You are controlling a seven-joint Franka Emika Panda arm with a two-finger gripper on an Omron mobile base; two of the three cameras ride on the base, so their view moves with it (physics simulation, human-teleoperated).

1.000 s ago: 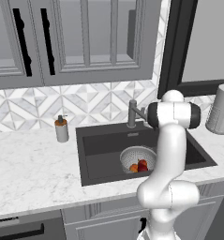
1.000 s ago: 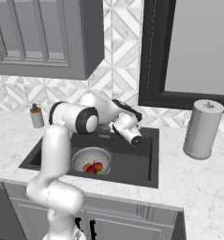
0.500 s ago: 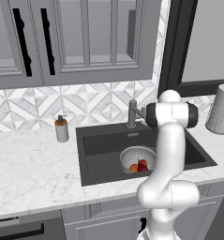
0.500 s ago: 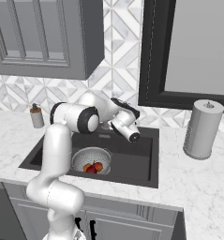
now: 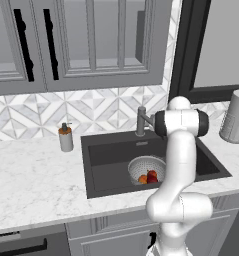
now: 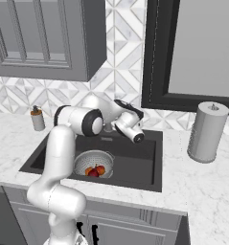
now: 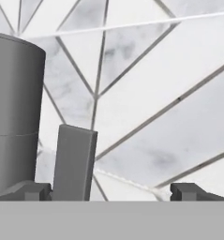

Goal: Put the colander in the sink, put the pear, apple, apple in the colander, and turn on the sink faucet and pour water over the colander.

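Charcoal sink (image 5: 111,150) is sitting in the pale marble worktop (image 5: 36,185) in your left base view, with the silver colander (image 5: 141,166) resting inside it toward the front. Three fruits are lying together in the colander: an orange-red apple (image 5: 142,179), a second apple (image 5: 152,173), and the darker pear (image 5: 152,179), all touching or nearly so. The grey sink faucet (image 5: 141,121) is standing at the back rim of the sink, and the white arm is reaching up beside it. A small soap dispenser (image 5: 66,138) is standing on the worktop to the left of the sink, well apart from it, and a paper towel roll (image 5: 235,117) is standing at the far right.

From your right base view, the colander (image 6: 92,160) is sitting in the left part of the sink (image 6: 135,162), holding the apples (image 6: 100,169) and the pear (image 6: 93,173). The claw (image 6: 138,138) is hanging above the back of the sink, near where the faucet stands behind the arm. The paper towel roll (image 6: 208,132) is standing to the right and the soap dispenser (image 6: 37,118) to the left.

In your hand view, the claw (image 7: 111,190) is spread wide, pinching nothing. The faucet (image 7: 15,117) is rising as a grey post at the left, with its flat grey lever just beside the left fingertip (image 7: 29,190), in front of the patterned tile wall (image 7: 155,93).
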